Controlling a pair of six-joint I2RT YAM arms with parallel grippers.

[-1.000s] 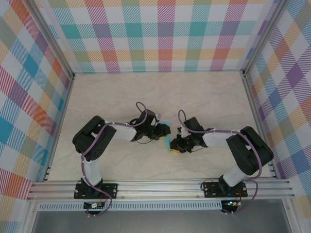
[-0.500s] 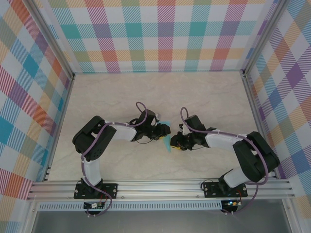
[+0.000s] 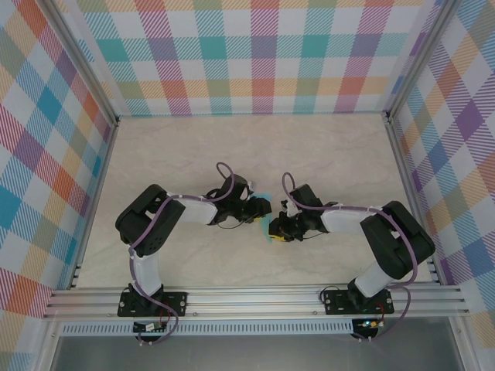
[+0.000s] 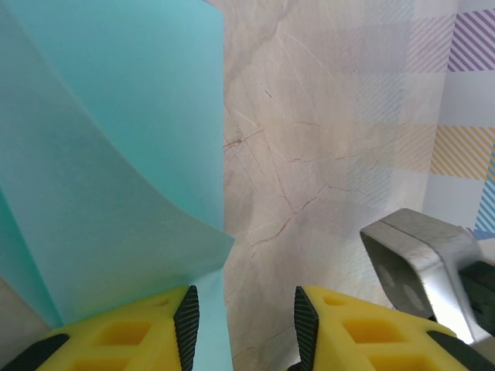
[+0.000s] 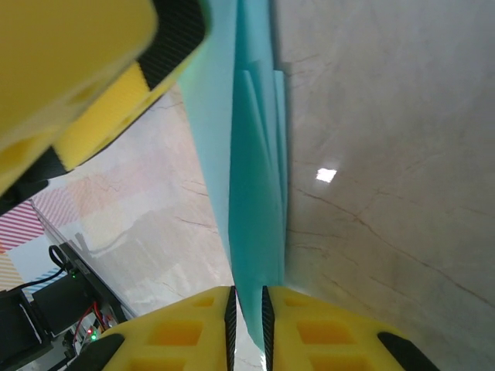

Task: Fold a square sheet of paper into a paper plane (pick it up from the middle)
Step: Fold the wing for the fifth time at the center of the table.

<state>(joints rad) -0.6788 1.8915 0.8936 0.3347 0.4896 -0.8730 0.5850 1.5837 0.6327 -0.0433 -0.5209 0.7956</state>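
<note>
Right end effector (image 5: 247, 300) closes around paper (image 5: 255, 193) (plain turquoise).

The left end effector (image 4: 244, 313) held its yellow fingers (image 4: 124, 336) apart over the marbled bench (image 4: 325, 139), a curled turquoise sheet of paper (image 4: 108, 154) rising just beside one finger.

The paper (image 4: 100, 154) is plain light turquoise. The left fingers (image 4: 131, 336) and right fingers (image 5: 178, 336) are bright yellow with black pads (image 4: 186, 325). The tabletop (image 3: 325, 154) is cream marble with thin brown veins. The walls (image 3: 255, 54) carry teal, orange, purple and yellow plaid.
</note>
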